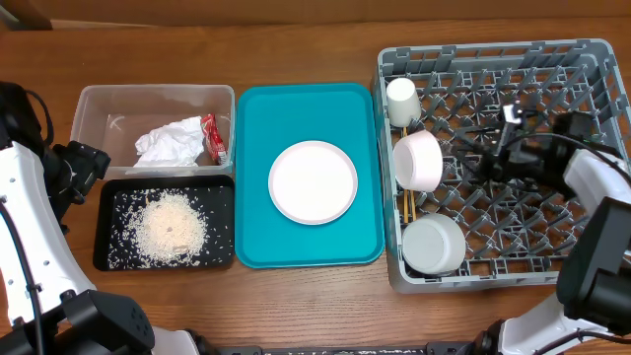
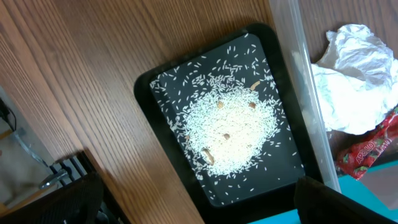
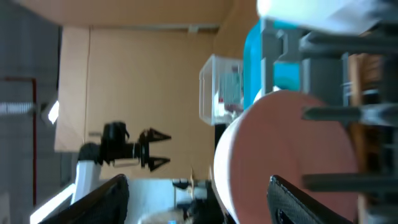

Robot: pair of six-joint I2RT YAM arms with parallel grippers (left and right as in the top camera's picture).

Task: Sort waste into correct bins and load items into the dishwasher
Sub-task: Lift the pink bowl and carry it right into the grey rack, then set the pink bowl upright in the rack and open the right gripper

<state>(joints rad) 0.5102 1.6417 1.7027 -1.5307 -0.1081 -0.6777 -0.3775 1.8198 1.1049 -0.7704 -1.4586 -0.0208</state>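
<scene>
Now the right gripper (image 1: 478, 163) hangs over the large grey plastic pegged dish rack (image 1: 552, 59), jaws spread. It is just beside a white round bowl (image 1: 418, 160) tipped on its side at the rack's left edge. The left gripper (image 1: 97, 163), spread and empty, hovers near the bench's left edge beside the clear rectangular plastic tub (image 1: 99, 108). That tub holds the crumpled white paper napkin (image 1: 170, 143).

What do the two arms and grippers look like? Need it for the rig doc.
The left arm and right arm both have smooth white link shells with bulky black joint housings. A thin black cable runs along the left arm. The left gripper and right gripper are matte black. The left fingers taper to points. No legible markings.
</scene>
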